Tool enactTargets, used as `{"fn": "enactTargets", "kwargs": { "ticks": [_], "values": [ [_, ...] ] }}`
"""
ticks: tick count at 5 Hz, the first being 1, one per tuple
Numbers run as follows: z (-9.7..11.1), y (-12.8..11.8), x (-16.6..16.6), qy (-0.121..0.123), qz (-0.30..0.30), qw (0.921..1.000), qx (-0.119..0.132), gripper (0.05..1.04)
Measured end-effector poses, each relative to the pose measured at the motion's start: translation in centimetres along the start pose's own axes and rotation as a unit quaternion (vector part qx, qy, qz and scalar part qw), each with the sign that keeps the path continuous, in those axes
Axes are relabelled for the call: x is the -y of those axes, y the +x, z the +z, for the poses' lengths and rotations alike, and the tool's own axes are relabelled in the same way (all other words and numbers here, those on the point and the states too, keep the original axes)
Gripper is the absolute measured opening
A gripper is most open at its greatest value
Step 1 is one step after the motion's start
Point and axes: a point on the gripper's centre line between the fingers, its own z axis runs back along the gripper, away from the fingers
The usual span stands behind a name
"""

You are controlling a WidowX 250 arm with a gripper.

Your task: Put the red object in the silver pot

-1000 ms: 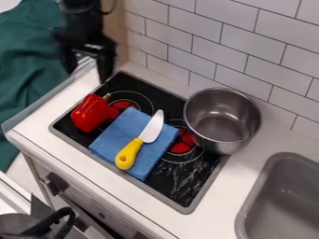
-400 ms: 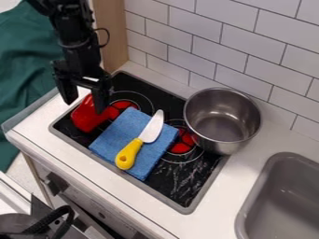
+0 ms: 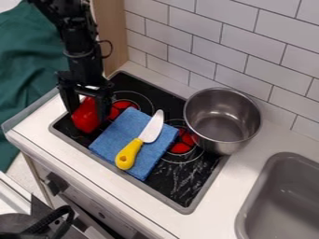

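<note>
- The black gripper point(image 3: 88, 115) had its fingers spread around the shiny red pepper point(image 3: 86, 119).
- The silver metal pot point(image 3: 209, 103) stood near the folded blue cloth point(image 3: 112, 139).

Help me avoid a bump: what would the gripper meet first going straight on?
Likely the red pepper: the gripper points down at it, its fingers open, though depth here is unclear.

You have blue cloth point(image 3: 118, 140) on stove point(image 3: 188, 198), yellow-handled knife point(image 3: 129, 153) lying across it; grey sink point(image 3: 283, 186) at right; green fabric point(image 3: 28, 70) at left.
</note>
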Motion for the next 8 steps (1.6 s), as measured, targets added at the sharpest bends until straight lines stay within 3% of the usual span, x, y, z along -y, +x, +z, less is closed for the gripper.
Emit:
{"fn": "enactTargets", "kwargs": {
  "ticks": [2,3,4,5,6,7,8],
  "values": [
    [-1.4,0.5,-0.1,-0.008,0.001,0.9998,-0.020,0.948],
    [-1.5,0.6,0.2,-0.014,0.008,0.9999,-0.004,0.806],
    [0.8,0.7,0.7,0.013,0.019,0.9989,0.041,0.805],
    [5.0,1.7,2.2,0.034,0.016,0.9938,0.105,0.805],
    [10.2,2.7,7.6,0.056,-0.027,0.9815,0.181,0.805],
    [11.9,2.6,12.9,0.074,-0.096,0.9758,0.182,0.804],
    [11.9,1.2,18.1,0.078,-0.162,0.9682,0.174,0.804]
  ]
}}
